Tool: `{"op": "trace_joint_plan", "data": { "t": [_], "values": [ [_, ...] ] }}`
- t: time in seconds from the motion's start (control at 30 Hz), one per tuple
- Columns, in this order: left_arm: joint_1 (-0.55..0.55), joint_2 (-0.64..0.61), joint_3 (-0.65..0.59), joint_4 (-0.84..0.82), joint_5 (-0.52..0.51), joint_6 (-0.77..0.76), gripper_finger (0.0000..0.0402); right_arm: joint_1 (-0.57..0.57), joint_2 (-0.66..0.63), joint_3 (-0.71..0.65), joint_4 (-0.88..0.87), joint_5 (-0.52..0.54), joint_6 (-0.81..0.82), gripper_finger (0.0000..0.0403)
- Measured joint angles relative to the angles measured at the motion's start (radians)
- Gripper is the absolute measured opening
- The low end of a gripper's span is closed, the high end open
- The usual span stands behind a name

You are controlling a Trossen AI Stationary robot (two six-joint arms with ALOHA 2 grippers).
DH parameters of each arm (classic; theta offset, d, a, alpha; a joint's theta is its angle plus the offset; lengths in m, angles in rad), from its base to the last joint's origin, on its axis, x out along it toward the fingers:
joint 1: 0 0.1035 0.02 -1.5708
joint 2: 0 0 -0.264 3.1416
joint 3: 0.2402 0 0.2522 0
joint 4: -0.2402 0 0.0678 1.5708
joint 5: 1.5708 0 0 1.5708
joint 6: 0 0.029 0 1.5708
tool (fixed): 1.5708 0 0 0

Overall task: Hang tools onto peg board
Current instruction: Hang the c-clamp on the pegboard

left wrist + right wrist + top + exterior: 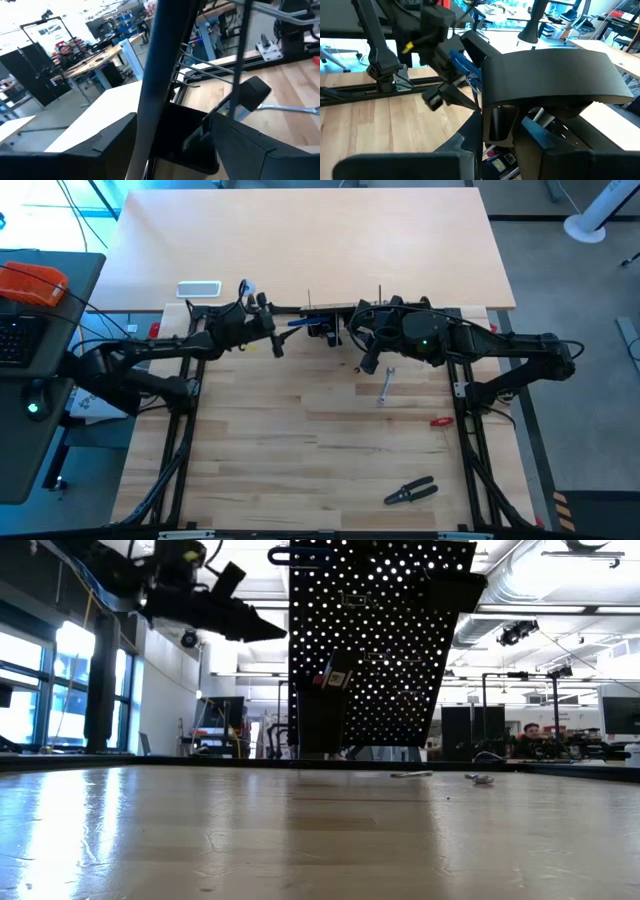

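The black peg board (390, 630) stands tilted at the table's far middle, a thin line (330, 308) from above, with its box bin (545, 75) on one side. A blue-handled key (305, 323) sits at the board's near face; how it hangs is unclear. My left gripper (278, 332) is open, raised left of the board with its fingers level toward it (262, 628); the board's edge (160, 60) rises just ahead of the gap, untouched. My right gripper (352, 330) is at the board from the right. A silver wrench (385, 385), a small red tool (440, 421) and black-handled pliers (410, 492) lie on the table. My right gripper has the peg board's thin edge (479, 125) between its two fingers, beside the box bin. It comes slanting from the table's right and near side, high above the table. Its own fingers hide the exact place of contact. The board stands tilted, wider toward its top.
A white tray (198, 289) lies on the pale tabletop beyond the board, far left. The near half of the wooden table holds only the pliers and the small red tool. A person (530, 732) sits far off in the room behind.
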Motion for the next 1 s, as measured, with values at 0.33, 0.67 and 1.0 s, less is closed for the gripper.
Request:
{"op": "trace_joint_plan", "data": {
  "t": [0.33, 0.67, 1.0],
  "values": [
    [0.064, 0.100, 0.020, 0.179, 0.125, -0.023, 0.0246, 0.000, 0.000, 0.000, 0.000, -0.006, 0.007, 0.0071],
    [0.093, 0.228, 0.154, 0.136, 0.263, -0.028, 0.0246, 0.000, 0.000, 0.000, 0.000, -0.007, 0.013, 0.0071],
    [0.128, 0.285, 0.198, 0.132, 0.332, -0.027, 0.0181, 0.000, 0.000, 0.000, -0.003, -0.011, 0.012, 0.0071]
  ]
}}
